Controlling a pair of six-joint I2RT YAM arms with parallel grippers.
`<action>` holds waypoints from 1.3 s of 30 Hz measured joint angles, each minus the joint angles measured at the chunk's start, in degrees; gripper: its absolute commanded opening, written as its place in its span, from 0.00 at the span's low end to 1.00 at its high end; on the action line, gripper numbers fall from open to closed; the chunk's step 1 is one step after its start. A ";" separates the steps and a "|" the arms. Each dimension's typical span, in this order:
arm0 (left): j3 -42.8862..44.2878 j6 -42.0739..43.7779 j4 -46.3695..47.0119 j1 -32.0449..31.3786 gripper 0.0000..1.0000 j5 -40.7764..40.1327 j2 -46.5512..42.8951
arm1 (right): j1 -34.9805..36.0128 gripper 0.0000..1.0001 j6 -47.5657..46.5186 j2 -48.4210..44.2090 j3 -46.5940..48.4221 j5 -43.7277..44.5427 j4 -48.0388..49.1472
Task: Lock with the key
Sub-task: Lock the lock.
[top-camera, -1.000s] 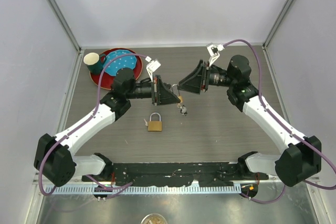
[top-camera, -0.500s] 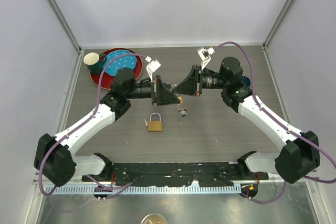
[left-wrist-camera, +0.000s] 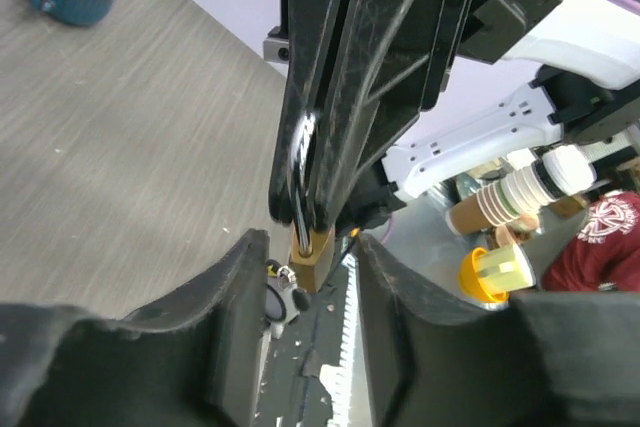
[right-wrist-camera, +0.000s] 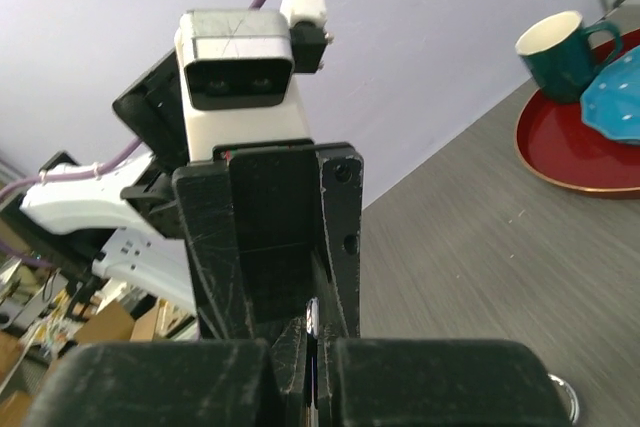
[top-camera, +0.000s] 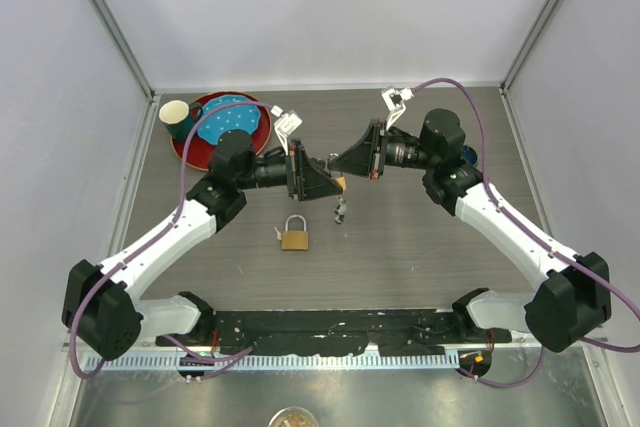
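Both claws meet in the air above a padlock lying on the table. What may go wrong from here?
1. The right claw pinches a small brass padlock by its shackle, and the left claw stands open around it; the padlock may twist or drop.
2. A small black-and-white piece dangles below and may swing or snag.
3. The other brass padlock lies loose on the grey wooden table; pushing a key in may shove it.

No legible text is showing in any view. The brass padlock [top-camera: 294,238] is lying on the grey wood-grain table [top-camera: 420,247], its face too small to read. At the right of the left wrist view, the red garment [left-wrist-camera: 603,247] is carrying white print, too blurred to read.
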 measured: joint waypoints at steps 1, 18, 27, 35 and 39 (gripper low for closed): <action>0.00 0.33 -0.68 0.02 0.61 -0.79 -0.42 | 0.00 0.01 0.17 -0.20 0.02 0.87 0.07; -1.86 3.06 -2.08 0.33 0.93 -6.32 -4.81 | -1.57 0.02 8.15 -3.56 0.02 9.25 5.99; -2.34 -1.49 6.08 -0.17 0.85 -4.15 2.08 | -1.57 0.01 10.36 -3.56 0.02 9.22 7.80; -2.93 -4.13 10.29 -1.20 0.51 -2.75 4.04 | -2.29 0.01 11.08 -3.54 0.02 9.88 9.05; -3.23 -4.63 11.30 -1.20 0.28 -2.38 4.04 | -2.97 0.01 11.63 -3.41 0.02 10.36 9.84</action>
